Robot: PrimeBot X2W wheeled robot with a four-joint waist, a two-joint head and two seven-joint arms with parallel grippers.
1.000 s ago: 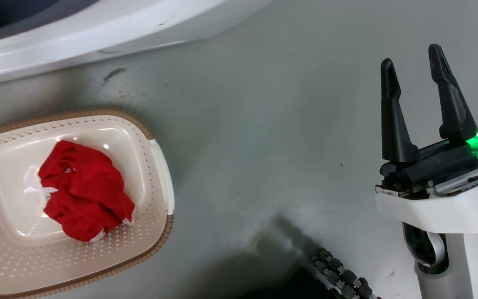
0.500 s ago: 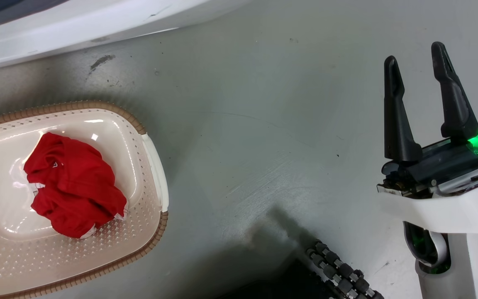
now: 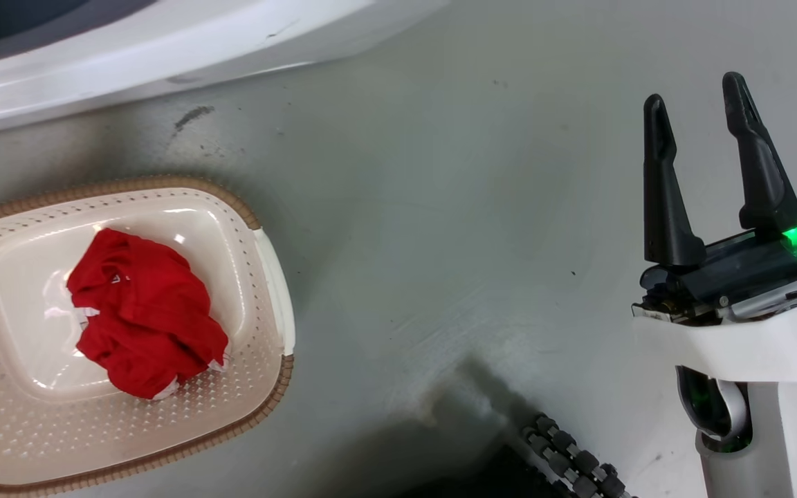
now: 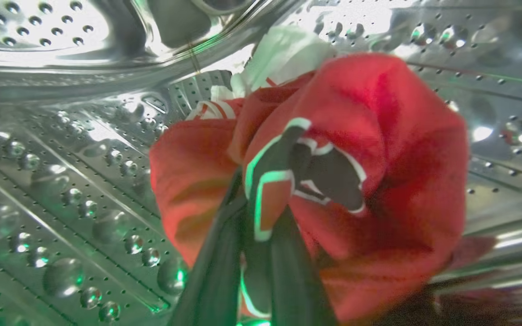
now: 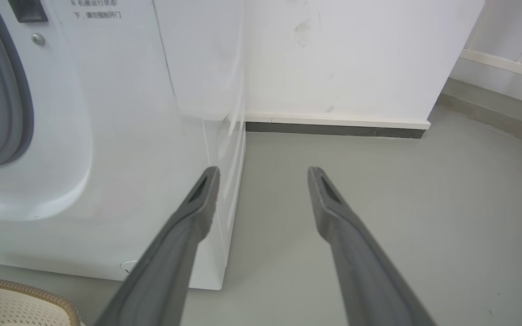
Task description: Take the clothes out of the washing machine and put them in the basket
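In the left wrist view I am inside the washing machine's shiny perforated drum (image 4: 52,190). My left gripper (image 4: 256,203) is shut on a bright red garment (image 4: 392,149) with black-and-white lettering, bunched around the fingers and held off the drum wall. A second red garment (image 3: 146,315) lies crumpled in the cream basket (image 3: 267,290) on the floor at the left of the head view. My right gripper (image 3: 694,90) stands open and empty over the floor at the right. In the right wrist view the right gripper (image 5: 263,172) points past the machine's white side (image 5: 120,136).
The machine's white lower front (image 3: 163,48) runs along the head view's top left. Grey floor (image 3: 440,207) lies between basket and right arm. A black ribbed cable (image 3: 564,449) sits at the bottom. A white wall with skirting (image 5: 333,122) stands behind the machine, and the basket's corner (image 5: 16,299) shows.
The head camera swung slightly, shifting the whole picture one way and back. The garment in the basket and the open right gripper hold the same places.
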